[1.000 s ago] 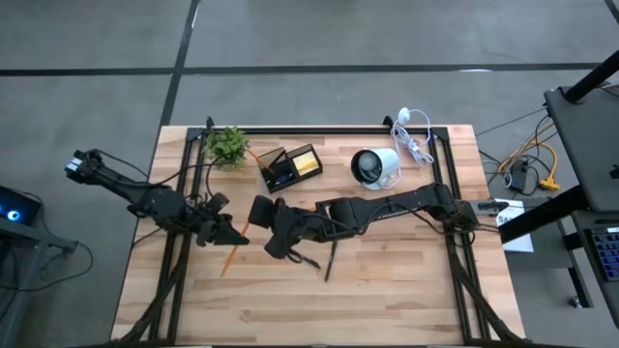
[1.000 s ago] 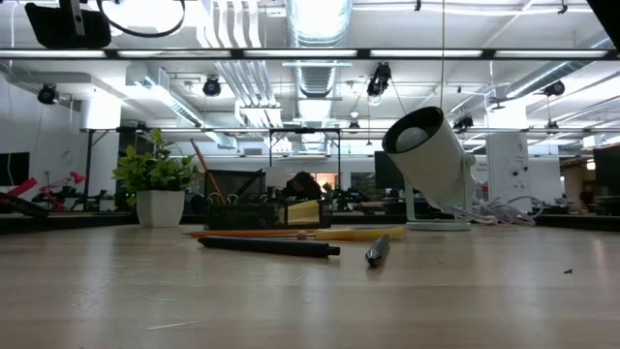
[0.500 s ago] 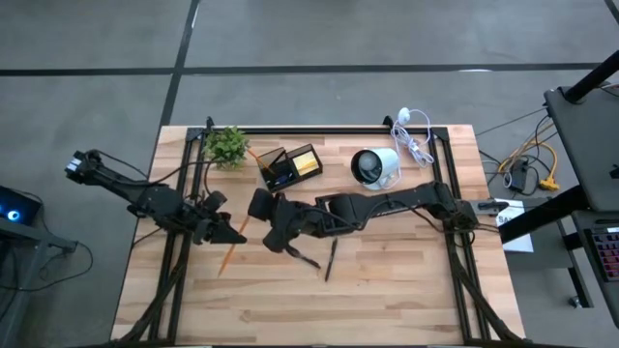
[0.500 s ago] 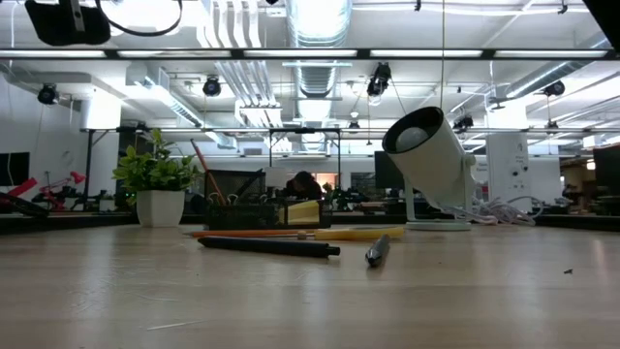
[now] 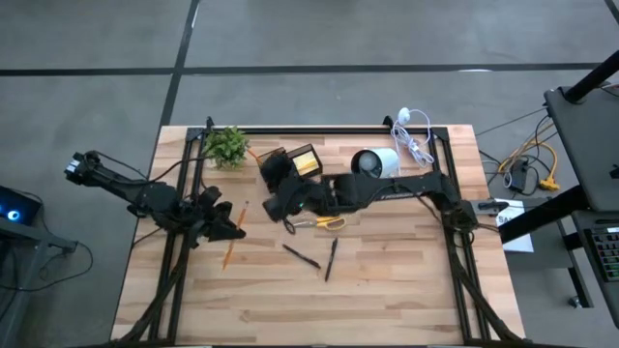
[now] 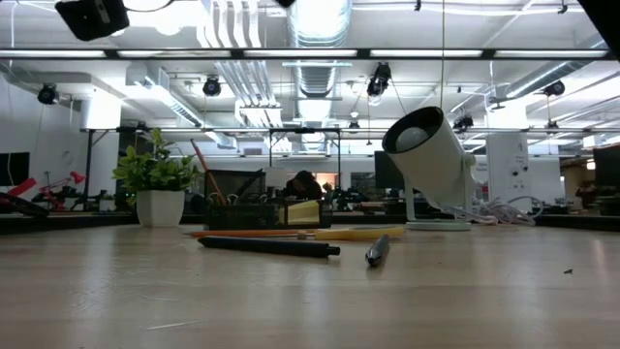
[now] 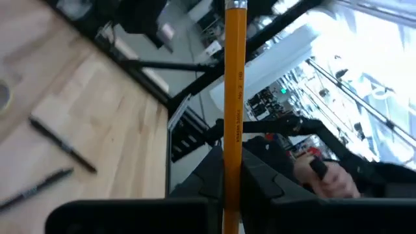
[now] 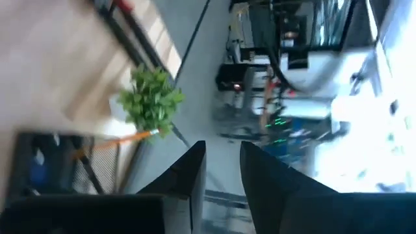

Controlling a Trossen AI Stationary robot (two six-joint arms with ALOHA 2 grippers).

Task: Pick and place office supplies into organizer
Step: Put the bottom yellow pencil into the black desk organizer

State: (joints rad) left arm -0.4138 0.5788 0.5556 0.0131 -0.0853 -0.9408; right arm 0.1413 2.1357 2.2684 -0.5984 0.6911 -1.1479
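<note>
Left gripper (image 5: pixel 232 230), at 9 o'clock on the table, is clamped on an orange pencil (image 7: pixel 234 97). Right gripper (image 8: pixel 223 170), fingers apart and empty, hangs over the organizer (image 5: pixel 288 166) at 12 o'clock. Step: carrying the pencil. Next, I judge: swing it toward 1 o'clock, tip into a compartment.

A grey concrete floor (image 5: pixel 319 39) crossed by dark seam lines surrounds the pale wooden surface (image 5: pixel 387 290). Overhead run silver ducts (image 6: pixel 315 24) and bright ceiling lights (an open workshop hall), with a cabled desk (image 5: pixel 585 126) at 3 o'clock.
</note>
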